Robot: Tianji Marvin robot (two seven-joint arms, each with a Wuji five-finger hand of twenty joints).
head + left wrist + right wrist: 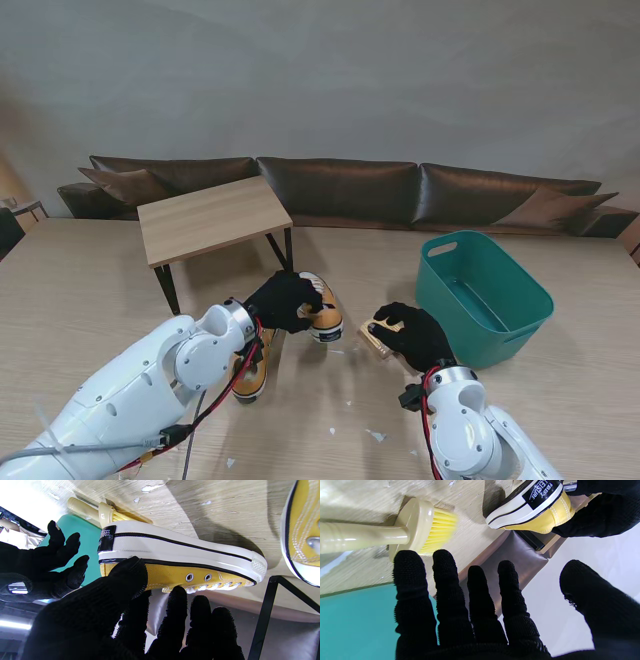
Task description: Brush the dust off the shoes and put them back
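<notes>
Looking down at the table (pixel 90 290), I see the green tub (pixel 484 295) toward its right edge and the small wooden side table (pixel 212 219) farther from me, left of the middle. My left hand (pixel 285 301) has its fingers (pixel 175 605) closed on one yellow shoe (pixel 323 312) near the table's middle, with the second shoe (pixel 250 375) lying nearer to me. My right hand (pixel 413 335) hovers with fingers (pixel 445 580) spread, holding nothing, over the brush (pixel 415 527) lying on the table beside the tub.
</notes>
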